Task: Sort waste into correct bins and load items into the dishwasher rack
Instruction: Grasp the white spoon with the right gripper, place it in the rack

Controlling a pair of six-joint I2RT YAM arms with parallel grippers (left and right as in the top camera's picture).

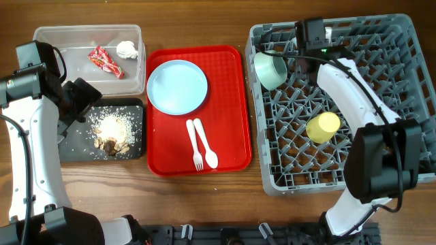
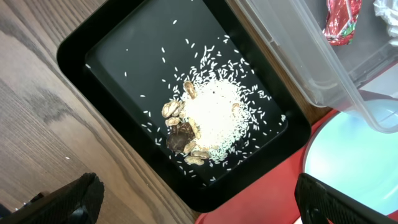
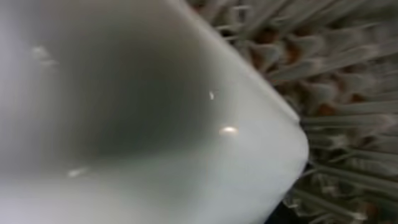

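Overhead, I see the plate (image 1: 177,86) on the red tray (image 1: 231,136) just right of my released left end effector (image 1: 87,102); if my right end effector (image 1: 298,54) grasps the racked bowl (image 1: 270,70), I cannot tell.

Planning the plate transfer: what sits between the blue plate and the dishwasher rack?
Overhead shows only bare red tray and a strip of table between plate and rack.
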